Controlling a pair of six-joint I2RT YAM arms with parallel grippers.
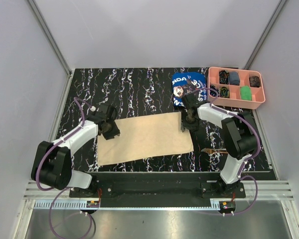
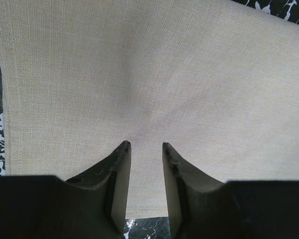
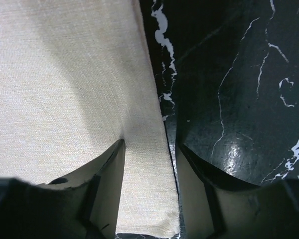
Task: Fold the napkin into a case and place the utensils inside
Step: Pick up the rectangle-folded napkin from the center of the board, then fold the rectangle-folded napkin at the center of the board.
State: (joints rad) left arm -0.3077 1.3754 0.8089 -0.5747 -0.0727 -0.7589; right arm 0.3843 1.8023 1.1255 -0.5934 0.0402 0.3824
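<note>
Nearest us, a metal rail (image 1: 159, 201) carries both arm bases along the table's near edge; we enter the rest by size; walls (image 1: 164, 30), plain pale grey panels on three sides; table (image 1: 139, 84), a black marble-patterned top with white veining; napkin (image 1: 144, 137), plain beige cloth lying open and flat as one oblong at the table's middle, slightly skewed; pink tray (image 1: 234, 103), with compartments holding small items we cannot identify, at the far right corner, well apart from the napkin; blue printed cloth (image 1: 182, 82), just beside the tray, beyond the napkin's far right corner; left gripper (image 2: 144, 144), jaws apart, tips hovering just above the napkin just inside its left edge, cloth showing through the gap; right gripper (image 3: 149, 143), jaws apart, straddling the napkin's right edge, one finger (image 3: 107, 169) on the cloth, the other on bare table.
</note>
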